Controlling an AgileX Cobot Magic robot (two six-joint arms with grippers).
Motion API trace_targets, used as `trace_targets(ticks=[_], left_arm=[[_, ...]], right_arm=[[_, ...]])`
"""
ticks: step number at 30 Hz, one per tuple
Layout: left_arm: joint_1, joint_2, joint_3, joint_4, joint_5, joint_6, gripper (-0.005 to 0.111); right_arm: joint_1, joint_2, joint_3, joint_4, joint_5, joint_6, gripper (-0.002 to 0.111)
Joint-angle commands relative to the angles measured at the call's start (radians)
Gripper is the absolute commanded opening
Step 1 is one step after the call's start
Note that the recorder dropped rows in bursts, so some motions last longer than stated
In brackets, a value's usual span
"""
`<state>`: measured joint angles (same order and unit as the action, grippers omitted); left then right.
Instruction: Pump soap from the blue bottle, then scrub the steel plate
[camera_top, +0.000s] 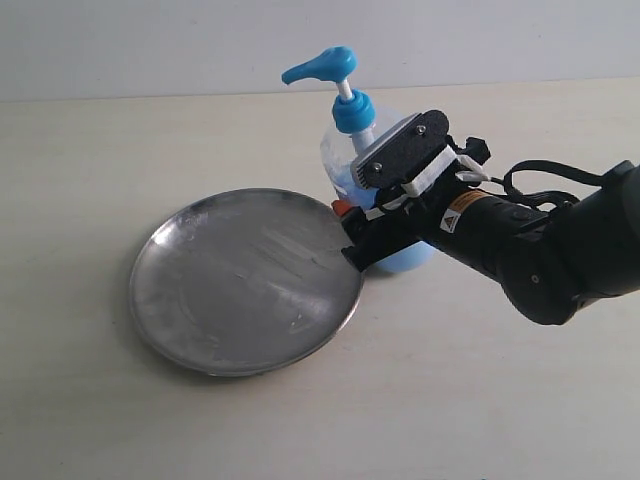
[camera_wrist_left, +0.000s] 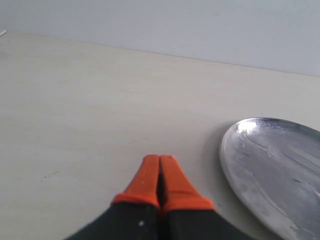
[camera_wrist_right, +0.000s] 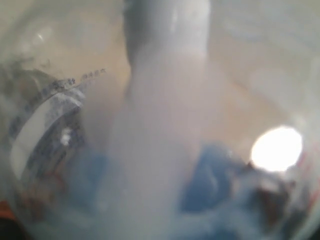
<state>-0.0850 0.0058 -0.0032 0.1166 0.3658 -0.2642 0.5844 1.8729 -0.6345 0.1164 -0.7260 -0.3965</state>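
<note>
The bare pale table fills the front of the exterior view. On it lies the plate, flat, streaky and scuffed, with nothing on it that I can make out.

Just behind the plate's right edge is the right gripper, reaching in from the right on a dark arm. Its fingers are clamped on the body of the bottle, one hidden behind it and one in view, where an orange tip sits close to the plate's rim. The bottle stands upright on the table, just beside the plate at its far right. Soap shows light blue below the visible finger. The pump head is up, its spout pointing left.

The right wrist view is a close blur of the clear bottle wall. In it show a label at one side, a pale tube down the middle, and blue soap low down.

The left gripper appears only in its own wrist view. Its orange fingertips are pressed together with nothing between them, well above bare table near the plate's rim.

A plain pale wall stands behind the table.
</note>
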Motion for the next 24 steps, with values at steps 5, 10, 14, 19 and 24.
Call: trace_targets(ticks=[5,10,14,19,24], left_arm=[[0.002,-0.006,0.003,0.003,-0.004,0.002,0.0],[0.002,-0.006,0.003,-0.004,0.0,0.002,0.0],[0.002,-0.006,-0.013,-0.035,0.002,0.002,0.0],[0.002,0.052,-0.08,-0.047,0.002,0.002,0.0],[0.0,0.164,-0.165,-0.048,0.002,0.002,0.0]], right_arm=[[-0.002,-0.007,-0.002,-0.011,0.037,-0.023,0.0],[-0.002,-0.007,-0.002,-0.011,0.037,-0.023,0.0],[-0.002,-0.007,-0.002,-0.022,0.03,-0.023,0.0],[-0.002,-0.007,-0.002,-0.022,0.025,-0.023,0.0],[-0.002,-0.007,-0.002,-0.022,0.025,-0.023,0.0]])
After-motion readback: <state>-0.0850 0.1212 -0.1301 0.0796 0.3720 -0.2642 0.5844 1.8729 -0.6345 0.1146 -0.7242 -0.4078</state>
